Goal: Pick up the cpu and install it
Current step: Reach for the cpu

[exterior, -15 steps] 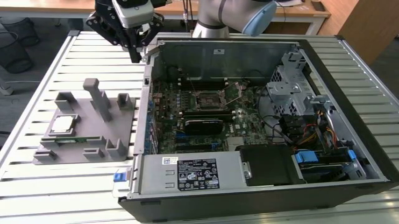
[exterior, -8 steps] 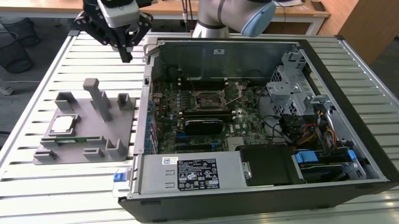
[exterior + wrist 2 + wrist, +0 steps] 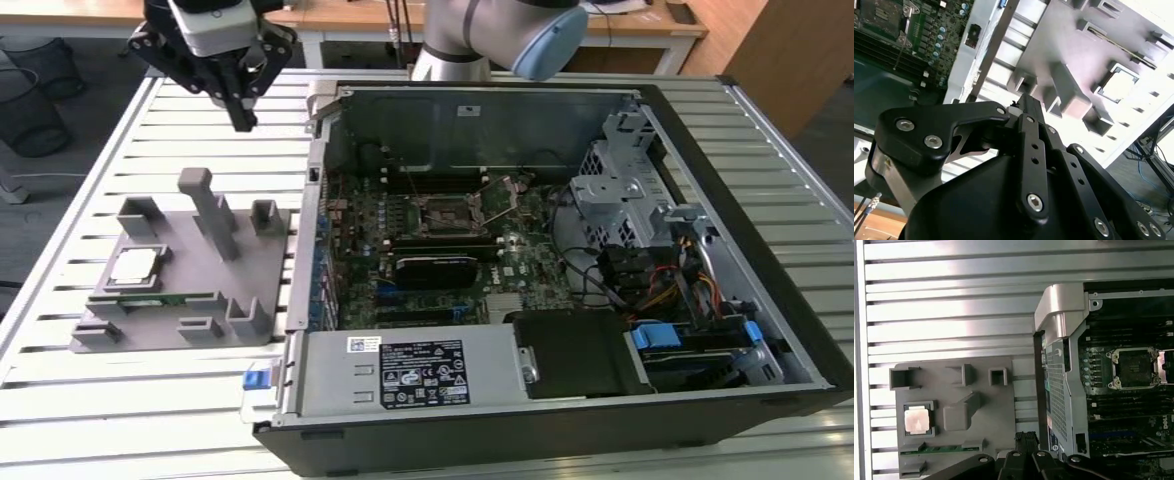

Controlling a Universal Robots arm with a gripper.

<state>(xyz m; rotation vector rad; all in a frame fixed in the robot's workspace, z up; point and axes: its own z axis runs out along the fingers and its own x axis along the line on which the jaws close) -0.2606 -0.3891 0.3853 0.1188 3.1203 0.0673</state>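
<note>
Fingers (image 3: 242, 108) of the gripper (image 3: 243, 122) pressed together on nothing, hanging above the slatted table (image 3: 134, 400); the cpu (image 3: 134, 265) sits in the grey holder (image 3: 187, 282) at its 7 o'clock, tall posts (image 3: 214, 215) between, the open computer case (image 3: 534, 445) with its bare socket (image 3: 447, 212) at 4 o'clock

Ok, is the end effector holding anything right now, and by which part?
Nothing is held. The end effector hangs empty, fingers together, and the cpu lies in its pocket on the grey holder.
</note>
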